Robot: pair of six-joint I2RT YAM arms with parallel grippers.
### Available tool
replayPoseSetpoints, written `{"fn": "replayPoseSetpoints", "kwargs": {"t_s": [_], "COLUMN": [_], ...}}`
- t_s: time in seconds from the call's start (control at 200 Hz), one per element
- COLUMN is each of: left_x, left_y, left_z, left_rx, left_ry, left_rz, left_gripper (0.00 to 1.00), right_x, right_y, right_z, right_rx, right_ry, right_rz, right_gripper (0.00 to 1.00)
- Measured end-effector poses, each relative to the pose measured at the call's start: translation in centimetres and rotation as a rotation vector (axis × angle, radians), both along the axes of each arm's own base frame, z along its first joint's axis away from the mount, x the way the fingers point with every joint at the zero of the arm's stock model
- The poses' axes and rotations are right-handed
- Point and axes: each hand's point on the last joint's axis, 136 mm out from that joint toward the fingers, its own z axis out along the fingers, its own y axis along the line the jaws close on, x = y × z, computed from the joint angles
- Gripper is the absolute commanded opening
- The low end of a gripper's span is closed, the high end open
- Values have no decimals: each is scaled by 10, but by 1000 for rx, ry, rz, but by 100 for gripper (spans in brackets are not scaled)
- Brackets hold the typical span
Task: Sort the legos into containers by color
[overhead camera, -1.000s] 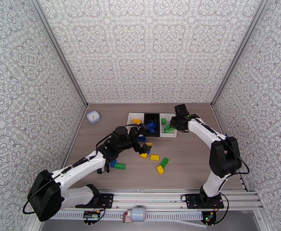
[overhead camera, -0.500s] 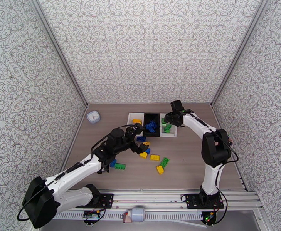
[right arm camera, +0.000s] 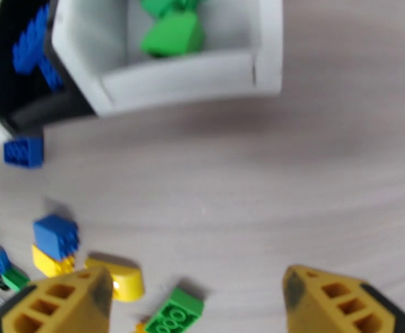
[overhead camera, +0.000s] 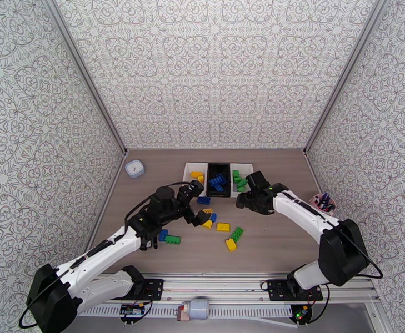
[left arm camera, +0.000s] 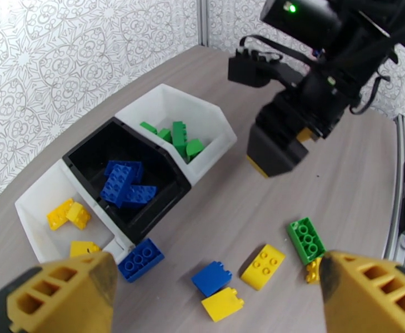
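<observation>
The containers stand in a row at the back: a white bin [overhead camera: 190, 168] with yellow legos, a black bin [overhead camera: 218, 178] with blue ones, and a white bin [overhead camera: 248, 191] with green ones [left arm camera: 177, 139]. My left gripper [overhead camera: 198, 203] hangs open over loose bricks: a blue one [left arm camera: 141, 259] by the bins, a blue [left arm camera: 211, 277] and yellow [left arm camera: 222, 303] pair, and another yellow [left arm camera: 263, 266]. My right gripper [overhead camera: 240, 203] is open and empty just in front of the green bin [right arm camera: 202, 79], above bare table. A green brick [right arm camera: 174, 314] lies ahead of it.
More loose bricks lie nearer the arms: green [overhead camera: 236, 234], yellow [overhead camera: 231, 245], green [overhead camera: 173, 239] and blue [overhead camera: 163, 235]. A small white dish [overhead camera: 135, 168] sits at the back left. A pink cup of pens [overhead camera: 322, 203] stands at the right edge.
My right gripper opened over the green bin, then drew back toward the table's middle, empty. My left arm shifted slightly toward the near side, still open.
</observation>
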Motion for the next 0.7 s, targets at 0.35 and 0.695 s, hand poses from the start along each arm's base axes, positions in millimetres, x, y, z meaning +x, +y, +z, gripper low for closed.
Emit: {"fn": "replayPoseSetpoints", "kwargs": {"t_s": [0.35,0.695], "left_x": [-9,-14], "left_y": [-3,-8], "left_z": [-6,-8], "left_rx": [8,8], "left_ry": [36,43], "left_rz": [-45,-58], "left_gripper": [100,100], "right_x": [-39,-56], "right_y": [19,15], "right_z": [-35,-66], "right_rx": [-24,-49], "right_ry": [152,260], "right_rz": [62,49], "right_gripper": [86,58]}}
